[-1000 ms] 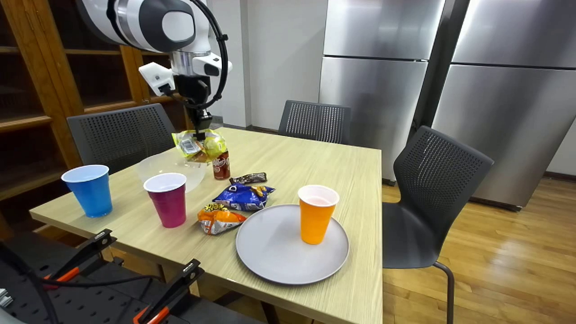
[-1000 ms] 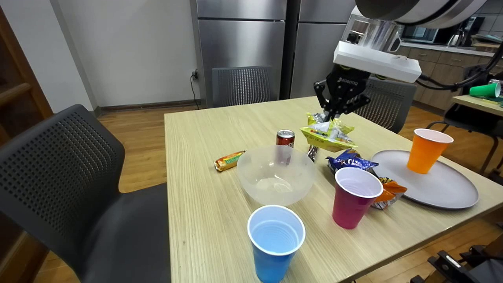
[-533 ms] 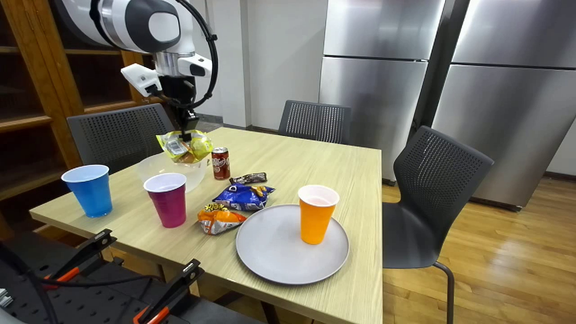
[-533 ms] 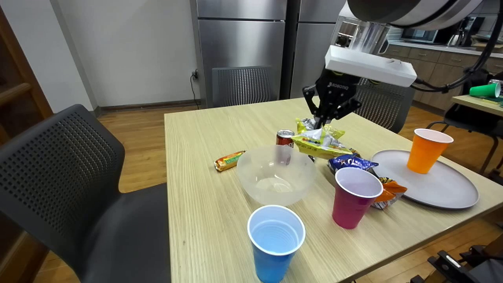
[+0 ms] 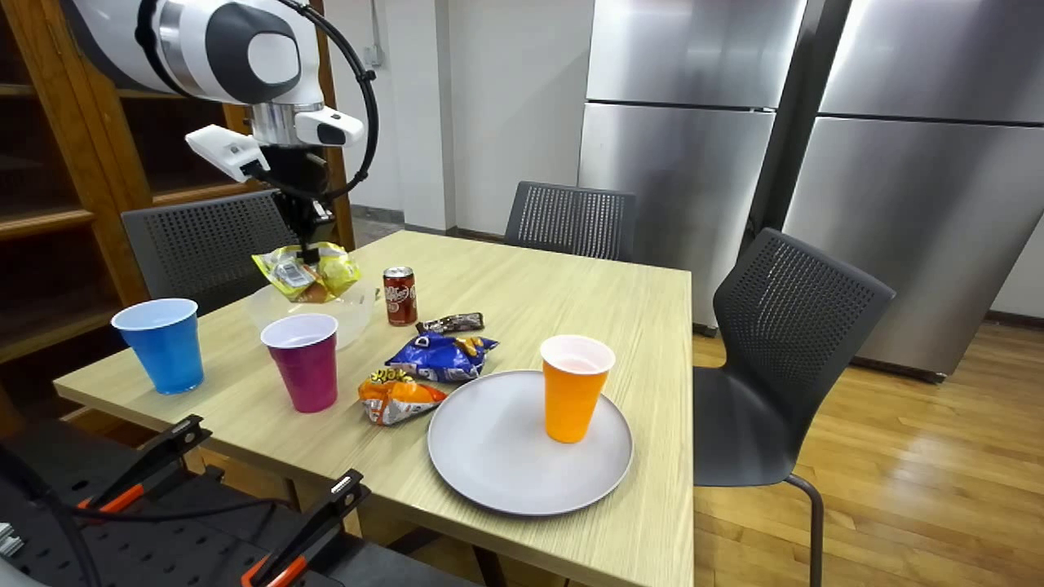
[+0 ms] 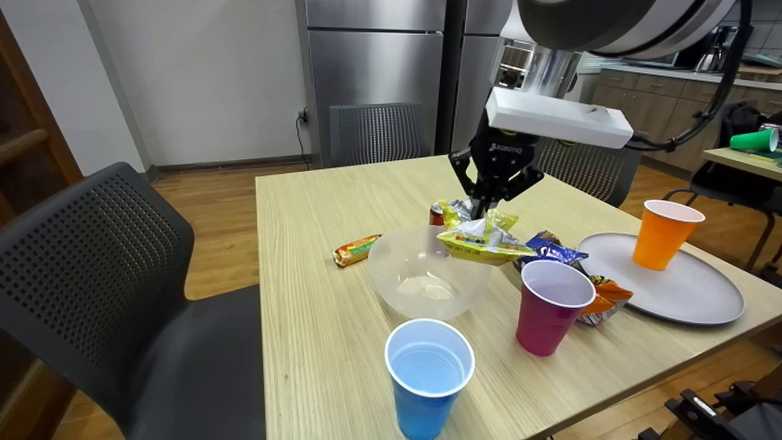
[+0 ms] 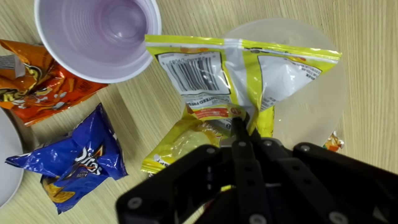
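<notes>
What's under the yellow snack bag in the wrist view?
Past the yellow snack bag, the translucent bowl shows at picture right, table at left. The bag hides part of the bowl; anything else directly beneath is covered.

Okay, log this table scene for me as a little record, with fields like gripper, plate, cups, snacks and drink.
Gripper: closed on the yellow snack bag
Bag position: off the table, partly over the frosted bowl; contact unclear
Gray plate: holds the orange cup
Other cups: blue cup, magenta cup, both upright
Snacks on table: blue Doritos bag, orange snack bag, dark-wrapped bar, gold-wrapped roll
Drink: soda can, upright
</notes>
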Robot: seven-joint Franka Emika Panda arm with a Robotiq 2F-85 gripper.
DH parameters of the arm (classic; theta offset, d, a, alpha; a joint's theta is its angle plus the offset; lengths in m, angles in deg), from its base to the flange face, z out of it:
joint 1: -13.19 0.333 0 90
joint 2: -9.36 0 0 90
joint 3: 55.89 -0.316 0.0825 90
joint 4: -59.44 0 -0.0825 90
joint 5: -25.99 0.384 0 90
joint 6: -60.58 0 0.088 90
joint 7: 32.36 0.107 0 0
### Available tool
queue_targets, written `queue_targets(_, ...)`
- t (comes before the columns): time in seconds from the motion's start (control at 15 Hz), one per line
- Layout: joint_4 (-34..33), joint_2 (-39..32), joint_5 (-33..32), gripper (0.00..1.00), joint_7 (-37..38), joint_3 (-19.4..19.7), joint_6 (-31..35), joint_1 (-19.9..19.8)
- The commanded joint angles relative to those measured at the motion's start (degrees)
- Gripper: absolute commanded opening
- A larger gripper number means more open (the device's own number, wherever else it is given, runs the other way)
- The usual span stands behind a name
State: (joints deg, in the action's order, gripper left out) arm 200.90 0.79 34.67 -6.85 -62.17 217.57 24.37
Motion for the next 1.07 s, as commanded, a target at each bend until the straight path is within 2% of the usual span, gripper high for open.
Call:
queue_targets(0.0,-3.1,-2.5,-1.7,0.0,-0.8,-0.7,-2.8,0.8)
queue_targets(0.47,-8.5,-8.2,-4.3,0.0,0.0,0.0,-4.6,2.7)
queue_targets(1.0,-15.4,-15.3,-2.6,0.0,-0.8,0.2,-3.8,2.6)
